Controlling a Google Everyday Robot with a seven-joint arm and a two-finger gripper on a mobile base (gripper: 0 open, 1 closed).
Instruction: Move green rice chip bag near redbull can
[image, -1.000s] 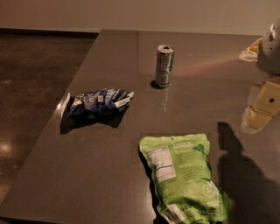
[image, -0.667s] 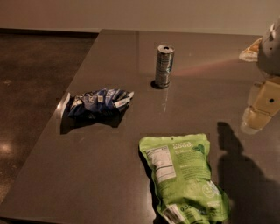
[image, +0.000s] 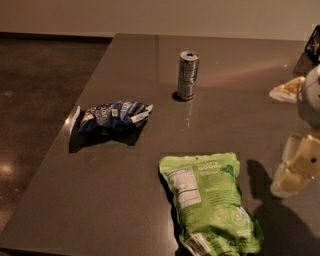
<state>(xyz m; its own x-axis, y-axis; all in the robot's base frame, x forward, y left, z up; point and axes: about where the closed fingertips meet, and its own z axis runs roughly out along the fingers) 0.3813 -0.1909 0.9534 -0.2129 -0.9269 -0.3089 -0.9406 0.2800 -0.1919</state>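
Note:
The green rice chip bag (image: 210, 202) lies flat near the table's front edge, label side up, its white nutrition label toward the left. The redbull can (image: 188, 75) stands upright at the middle back of the table, well apart from the bag. My gripper (image: 296, 167) hangs at the right edge of the view, above the table, to the right of the bag and not touching it. It holds nothing that I can see.
A crumpled dark blue and white snack bag (image: 111, 116) lies at the left of the grey table (image: 125, 200). A dark object (image: 286, 91) lies at the back right. The table's left edge drops to a dark floor (image: 35, 100).

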